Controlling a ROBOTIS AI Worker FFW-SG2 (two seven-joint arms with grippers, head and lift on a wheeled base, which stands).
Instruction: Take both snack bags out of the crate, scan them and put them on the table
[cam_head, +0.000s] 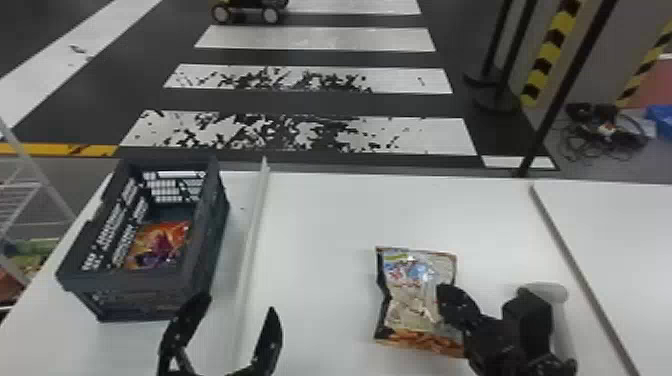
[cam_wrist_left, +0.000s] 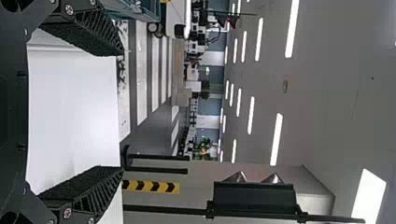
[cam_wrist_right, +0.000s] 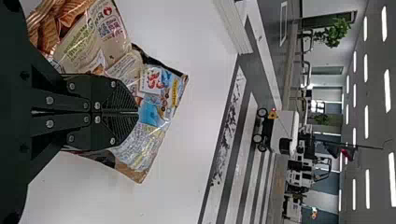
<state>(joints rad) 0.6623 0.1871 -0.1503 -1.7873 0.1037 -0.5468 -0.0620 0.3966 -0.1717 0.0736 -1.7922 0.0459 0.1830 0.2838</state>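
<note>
Head view: glossy, pale snack bag (cam_head: 412, 295); left pincer (cam_head: 237, 306) spread, right pincer (cam_head: 446, 297) pressed together.

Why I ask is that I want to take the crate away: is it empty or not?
Not empty: an orange snack bag lies inside the crate, showing through its open top.
</note>
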